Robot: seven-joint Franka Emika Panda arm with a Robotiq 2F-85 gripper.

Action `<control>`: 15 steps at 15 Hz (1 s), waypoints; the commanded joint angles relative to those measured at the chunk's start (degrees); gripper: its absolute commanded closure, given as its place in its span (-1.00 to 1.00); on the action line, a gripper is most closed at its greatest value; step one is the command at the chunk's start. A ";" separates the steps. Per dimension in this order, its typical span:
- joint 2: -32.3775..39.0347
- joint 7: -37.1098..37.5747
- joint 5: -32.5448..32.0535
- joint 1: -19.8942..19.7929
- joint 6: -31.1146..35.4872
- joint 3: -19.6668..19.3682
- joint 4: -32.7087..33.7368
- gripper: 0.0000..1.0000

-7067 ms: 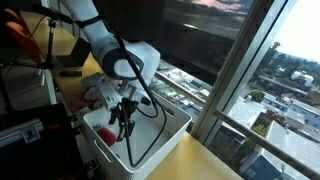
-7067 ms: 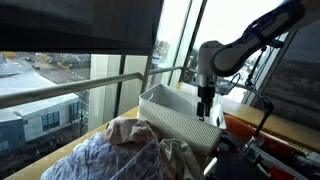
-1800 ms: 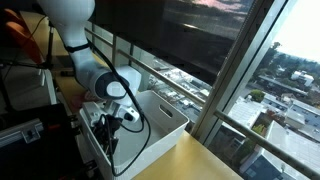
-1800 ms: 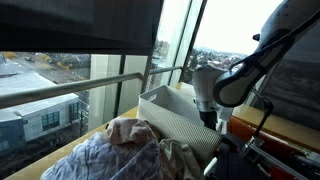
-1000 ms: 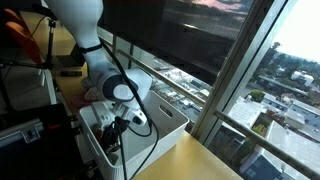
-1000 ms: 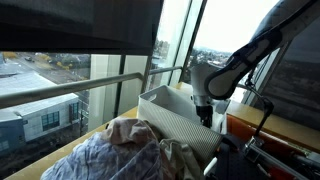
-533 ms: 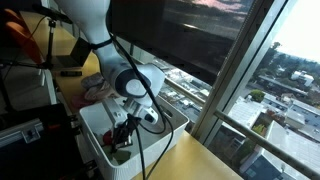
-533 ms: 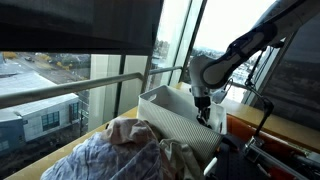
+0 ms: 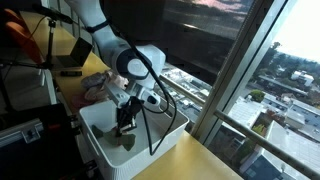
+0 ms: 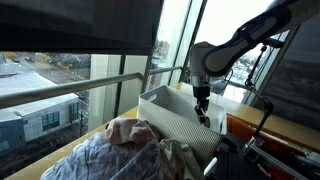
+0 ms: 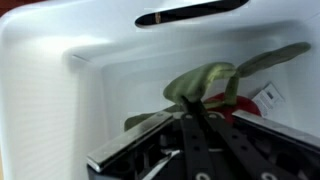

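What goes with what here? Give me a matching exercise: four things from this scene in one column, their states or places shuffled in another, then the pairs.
1 gripper
2 soft toy
3 bin
4 clothes pile

A white, with a slot handle
B heaped outside the bin
C shut
D pinched by the fingers, inside the bin

Pairs: 1-C, 2-D, 3-A, 4-B

The end effector (image 11: 196, 108) pinches the green leaves of a soft toy inside a white bin (image 11: 60, 110); the red part belongs to the same toy.
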 commanded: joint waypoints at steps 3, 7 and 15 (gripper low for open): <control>-15.23 4.91 -2.73 5.82 -5.04 2.40 -1.55 0.98; -21.92 8.48 -4.56 8.76 -10.20 5.80 1.37 0.98; -22.38 12.20 -6.75 11.21 -11.93 11.42 3.15 0.98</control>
